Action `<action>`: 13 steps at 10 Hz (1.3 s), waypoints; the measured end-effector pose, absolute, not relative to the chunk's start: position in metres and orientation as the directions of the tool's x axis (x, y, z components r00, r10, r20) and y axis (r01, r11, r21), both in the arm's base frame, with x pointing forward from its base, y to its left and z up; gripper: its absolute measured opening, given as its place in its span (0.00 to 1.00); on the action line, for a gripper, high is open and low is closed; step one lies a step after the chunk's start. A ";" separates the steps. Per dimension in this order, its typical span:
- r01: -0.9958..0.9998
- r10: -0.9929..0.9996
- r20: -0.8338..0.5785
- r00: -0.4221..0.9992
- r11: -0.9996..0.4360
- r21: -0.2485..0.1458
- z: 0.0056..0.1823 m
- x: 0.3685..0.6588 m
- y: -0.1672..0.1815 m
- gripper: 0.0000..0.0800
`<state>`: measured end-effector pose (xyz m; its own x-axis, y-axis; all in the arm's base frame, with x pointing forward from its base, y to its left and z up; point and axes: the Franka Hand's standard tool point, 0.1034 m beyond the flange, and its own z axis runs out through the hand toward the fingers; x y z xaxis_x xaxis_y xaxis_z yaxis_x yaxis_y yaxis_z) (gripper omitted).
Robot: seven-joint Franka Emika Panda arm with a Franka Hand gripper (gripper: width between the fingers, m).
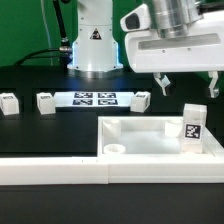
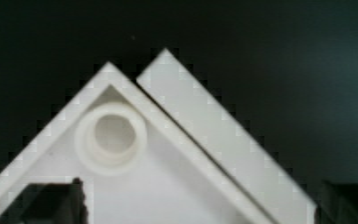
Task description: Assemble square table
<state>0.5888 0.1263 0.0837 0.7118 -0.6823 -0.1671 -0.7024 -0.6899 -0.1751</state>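
Note:
The white square table top [image 1: 150,150] lies at the exterior view's lower right, with a raised rim and an empty round corner socket [image 1: 115,148]. One tagged white leg [image 1: 192,125] stands upright at its near right corner. Three loose legs lie on the black table: one [image 1: 8,102], another [image 1: 45,101] and a third [image 1: 141,99]. My gripper [image 1: 187,85] hangs open and empty above the standing leg, apart from it. The wrist view shows a corner of the top [image 2: 176,190] with an empty socket [image 2: 110,135]. The gripper [image 2: 194,208] shows only dark fingertips [image 2: 43,200] at the frame edge.
The marker board [image 1: 95,99] lies between the loose legs. The long white L-shaped border rail [image 1: 50,170] runs along the front, against the top's near side. The robot base [image 1: 92,45] stands at the back. A white strip [image 2: 211,130] runs along the corner's edge.

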 end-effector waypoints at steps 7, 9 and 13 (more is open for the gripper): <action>-0.557 -0.468 -0.398 0.789 -0.818 -0.144 0.064 0.528 0.102 0.81; -0.546 -0.402 -0.539 0.740 -0.827 -0.133 0.061 0.510 0.084 0.81; -0.545 -0.298 -0.741 0.602 -0.831 -0.109 0.055 0.506 0.077 0.81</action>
